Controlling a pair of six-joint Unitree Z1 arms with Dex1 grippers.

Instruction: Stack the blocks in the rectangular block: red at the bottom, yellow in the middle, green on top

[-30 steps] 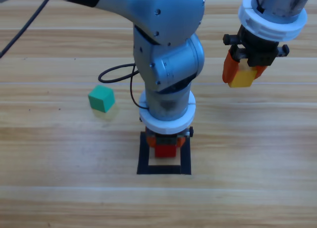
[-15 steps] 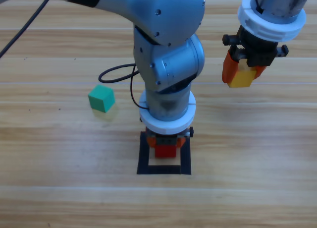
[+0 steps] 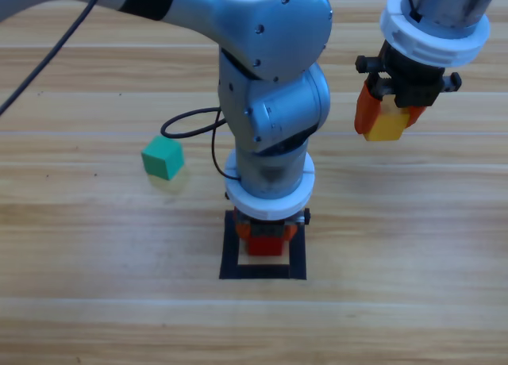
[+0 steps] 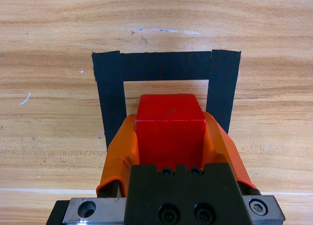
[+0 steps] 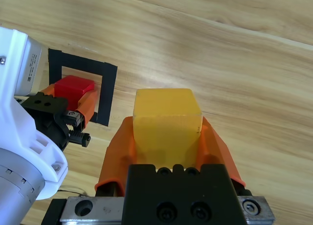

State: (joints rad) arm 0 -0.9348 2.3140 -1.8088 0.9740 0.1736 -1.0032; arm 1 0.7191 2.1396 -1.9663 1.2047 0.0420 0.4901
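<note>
I had my left gripper (image 4: 170, 137) closed on the red cube (image 4: 169, 122), low inside the black tape rectangle (image 4: 166, 66), because red goes at the bottom of the stack. Whether the cube already touched the wood, I could not tell. My right gripper (image 5: 167, 132) clamped the yellow cube (image 5: 167, 116) in the air, well apart from the rectangle, ready for the second layer. The teal-green cube (image 3: 163, 158) sat on the wooden table (image 3: 413, 301), off to one side of the rectangle, as it goes last.
</note>
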